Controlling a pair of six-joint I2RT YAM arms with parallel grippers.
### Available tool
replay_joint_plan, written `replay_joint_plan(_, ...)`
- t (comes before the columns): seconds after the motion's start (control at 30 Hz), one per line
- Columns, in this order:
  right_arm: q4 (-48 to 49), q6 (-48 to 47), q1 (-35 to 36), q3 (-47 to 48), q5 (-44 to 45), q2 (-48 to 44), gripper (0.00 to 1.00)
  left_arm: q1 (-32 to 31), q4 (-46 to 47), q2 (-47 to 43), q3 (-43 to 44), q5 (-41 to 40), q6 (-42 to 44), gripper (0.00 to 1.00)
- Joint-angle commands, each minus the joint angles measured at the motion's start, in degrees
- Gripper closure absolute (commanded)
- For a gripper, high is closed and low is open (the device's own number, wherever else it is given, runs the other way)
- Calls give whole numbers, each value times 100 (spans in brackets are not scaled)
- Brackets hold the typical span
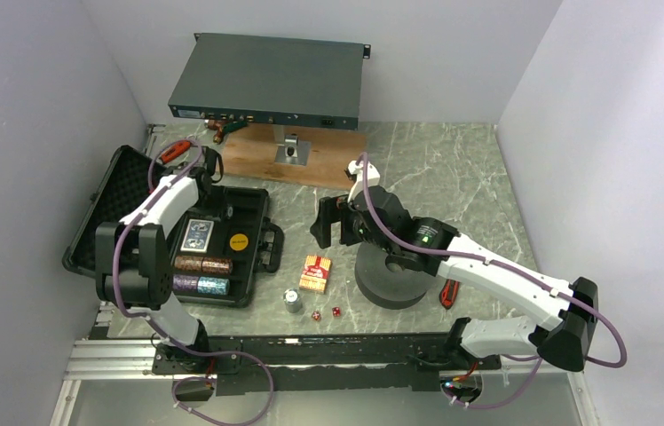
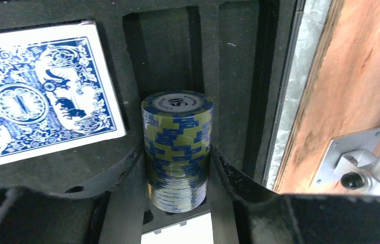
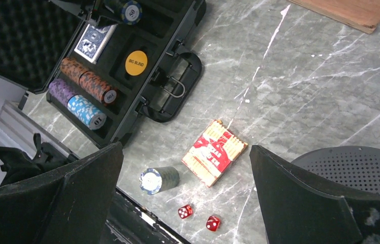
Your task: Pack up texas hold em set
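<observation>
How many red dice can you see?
2. One die lies on the table near the loose chip stack; the other die sits beside it. More could be hidden in the case.

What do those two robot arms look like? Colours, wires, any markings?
Both the left arm and right arm have white shells with black joints. A purple cable loops along each. Each ends in a black pincer with two broad matt fingers. The right arm shows a small green light.

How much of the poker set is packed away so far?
Done: blue cards, yellow disc and two chip rows sit in the case. In hand: the left gripper holds a blue-and-yellow chip stack over the case. Left: red card box, grey chip stack and two red dice on the table.
</observation>
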Motion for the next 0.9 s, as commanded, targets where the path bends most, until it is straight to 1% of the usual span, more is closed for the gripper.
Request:
replay_joint_plan(0.0, 296, -135, -5, 87, -115, 37, 1, 46, 104, 115, 369, -243, -578, 100)
replay_joint_plan(0.17, 205, -242, -3, 168, -139, 93, 1, 132, -63, 275, 481, -391, -581, 100)
replay_joint_plan(0.37, 230, -314, -8, 151, -190, 144, 1, 320, -135, 215, 477, -572, -518, 100)
replay_joint_plan(0.53, 286, -310, -13, 130, -250, 215, 1, 615, -172, 172, 519, -621, -338, 100)
replay_joint_plan(0.7, 309, -293, -11, 103, -287, 262, 1, 822, 10, 260, 506, -332, 87, 86)
replay_joint_plan(0.77, 307, -307, -9, 110, -293, 283, 1, 838, -52, 296, 545, -362, 189, 72)
replay_joint_plan(0.87, 280, -318, -9, 138, -288, 303, 1, 839, -128, 282, 601, -423, 320, 56)
